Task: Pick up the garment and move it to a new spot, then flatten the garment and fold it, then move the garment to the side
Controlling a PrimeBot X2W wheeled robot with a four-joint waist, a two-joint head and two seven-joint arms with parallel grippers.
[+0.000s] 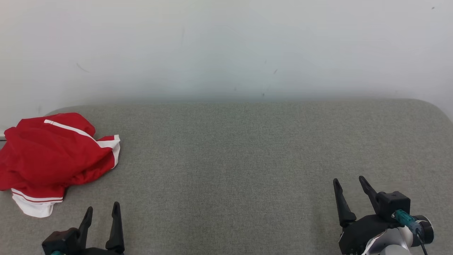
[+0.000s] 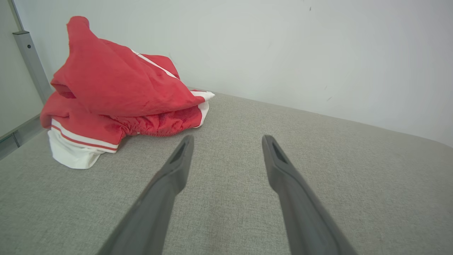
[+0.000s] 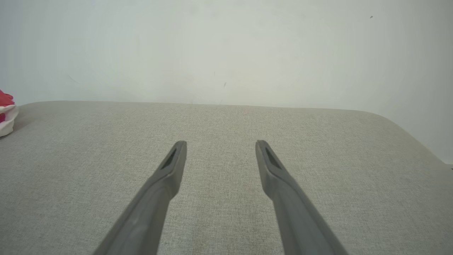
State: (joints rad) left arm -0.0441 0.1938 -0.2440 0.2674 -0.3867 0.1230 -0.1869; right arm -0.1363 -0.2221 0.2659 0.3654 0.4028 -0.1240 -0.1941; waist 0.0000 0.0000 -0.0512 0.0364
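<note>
Evidently the whole task lies ahead. The garment [image 1: 53, 156], red with white bands and a gathered elastic edge, sits in a crumpled heap at the middle left of the head view and runs off the left edge of the frame. It has not been lifted, flattened or folded. The left claw [image 1: 102, 206], at the lower left of that frame, hangs just below the heap, fingers spread, nothing between them. In the left wrist view the heap lies up and to the left of the fingertips, near but apart from them. The right claw [image 1: 348, 179], at the lower right, is likewise spread and empty, well apart from the garment. By this reading, the carry to a new spot, the flattening, the fold and the final move aside all remain. The wall [image 1: 226, 46], pale and plain, takes up the upper part of the head view. Below it the table [image 1: 247, 159], covered in grey woven cloth, spans the frame and rounds off at its upper right corner. Its broad middle looks a likely place for spreading the cloth. A grey metal post [image 2: 30, 60] stands at the upper left of the left wrist view, behind the heap. A few small dark marks [image 1: 275, 71] speck the wall.
</note>
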